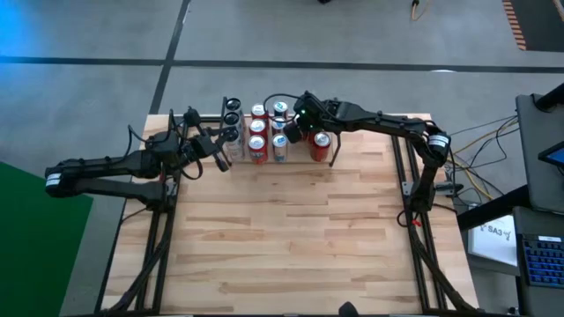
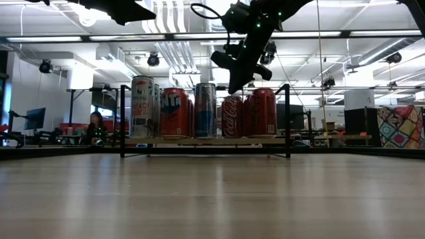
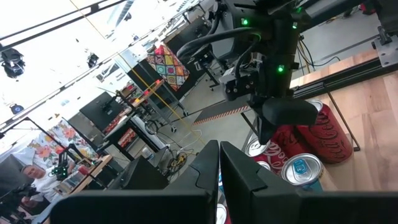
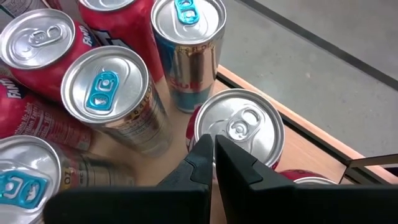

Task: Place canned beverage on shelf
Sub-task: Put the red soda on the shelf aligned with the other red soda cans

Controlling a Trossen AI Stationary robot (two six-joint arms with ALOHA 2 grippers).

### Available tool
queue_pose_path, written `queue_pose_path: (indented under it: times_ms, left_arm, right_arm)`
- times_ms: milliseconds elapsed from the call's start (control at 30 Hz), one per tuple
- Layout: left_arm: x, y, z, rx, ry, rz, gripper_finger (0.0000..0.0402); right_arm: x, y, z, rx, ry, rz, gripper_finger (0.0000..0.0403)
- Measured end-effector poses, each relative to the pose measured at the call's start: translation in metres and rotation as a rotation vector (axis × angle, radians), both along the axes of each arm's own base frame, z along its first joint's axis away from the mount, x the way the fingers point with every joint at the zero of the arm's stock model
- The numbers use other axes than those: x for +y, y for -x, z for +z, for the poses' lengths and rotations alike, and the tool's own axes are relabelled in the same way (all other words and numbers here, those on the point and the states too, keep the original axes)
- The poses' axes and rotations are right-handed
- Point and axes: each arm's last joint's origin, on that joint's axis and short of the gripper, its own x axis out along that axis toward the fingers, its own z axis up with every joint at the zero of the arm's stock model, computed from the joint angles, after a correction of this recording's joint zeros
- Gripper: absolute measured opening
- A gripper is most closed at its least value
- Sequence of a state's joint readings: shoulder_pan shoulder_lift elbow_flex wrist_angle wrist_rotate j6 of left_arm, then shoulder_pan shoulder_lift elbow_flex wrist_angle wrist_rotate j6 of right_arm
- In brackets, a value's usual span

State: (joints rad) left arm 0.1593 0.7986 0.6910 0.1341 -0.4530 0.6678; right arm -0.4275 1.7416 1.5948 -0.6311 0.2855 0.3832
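Note:
Several beverage cans (image 2: 199,109), red and silver-blue, stand upright in a tight group on the shelf (image 2: 199,141), a black-rod rack with a wooden floor at the table's far edge. In the high view the cans (image 1: 269,132) sit at the far middle. My right gripper (image 2: 234,88) is shut, slants down and hangs just above the can tops; in its wrist view the shut gripper (image 4: 213,146) points at a red can's top (image 4: 244,127). My left gripper (image 1: 226,157) is shut and level, just left of the cans, holding nothing.
Black side frames (image 1: 155,238) (image 1: 421,242) run along the table's left and right edges. Bare wooden tabletop (image 1: 282,238) stretches from the shelf to the near edge. A person (image 2: 96,126) sits in the room far behind the table.

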Motion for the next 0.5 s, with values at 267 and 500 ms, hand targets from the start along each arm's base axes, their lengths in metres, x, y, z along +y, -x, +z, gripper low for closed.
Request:
queue_pose_path:
  times_ms: [267,500]
  left_arm:
    - [0.0,0.0,0.0,0.0,0.0,0.0,0.0]
    - [-0.0001,0.0,0.0,0.0,0.0,0.0,0.0]
  right_arm:
    - [-0.0035,-0.0012,-0.0021,0.005,0.023,-0.015,0.0009]
    - [-0.0027,-0.0028,-0.0044,0.013,0.024,-0.014,0.0009]
